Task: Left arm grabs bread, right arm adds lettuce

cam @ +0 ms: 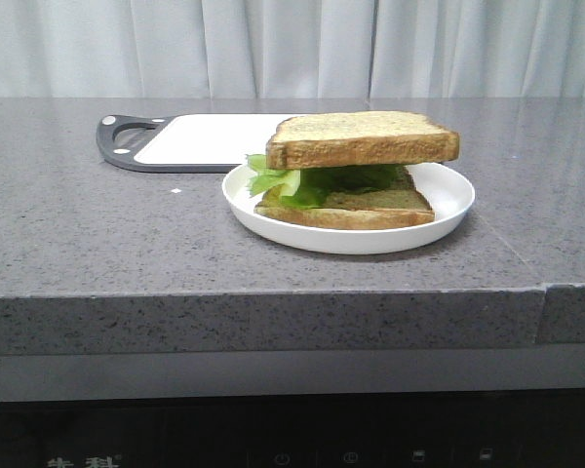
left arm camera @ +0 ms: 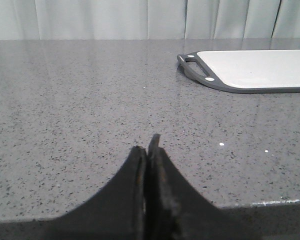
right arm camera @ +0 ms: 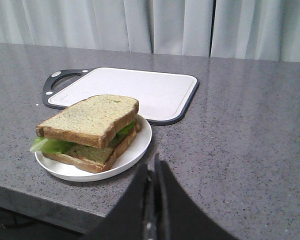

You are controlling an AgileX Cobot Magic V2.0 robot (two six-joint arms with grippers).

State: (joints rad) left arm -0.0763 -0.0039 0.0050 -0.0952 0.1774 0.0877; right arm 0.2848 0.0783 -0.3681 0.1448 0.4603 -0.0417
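On a white plate [cam: 448, 200] [right arm camera: 135, 150] lies a stack: a thin slice at the bottom, the green ruffled lettuce [cam: 283, 183] [right arm camera: 47, 145] on it, and the thick bread [cam: 363, 138] [right arm camera: 92, 119] on top. The lettuce sticks out at one side of the stack. Neither arm shows in the front view. My left gripper [left arm camera: 149, 145] is shut and empty over bare counter, away from the plate. In the right wrist view my right gripper [right arm camera: 152, 165] is shut and empty, close to the plate's rim on the near side of the counter.
A white cutting board [cam: 210, 136] [left arm camera: 255, 67] [right arm camera: 135, 90] with a dark rim and handle lies behind the plate. The grey speckled counter [cam: 78, 224] has a front edge close to both grippers. Pale curtains hang behind.
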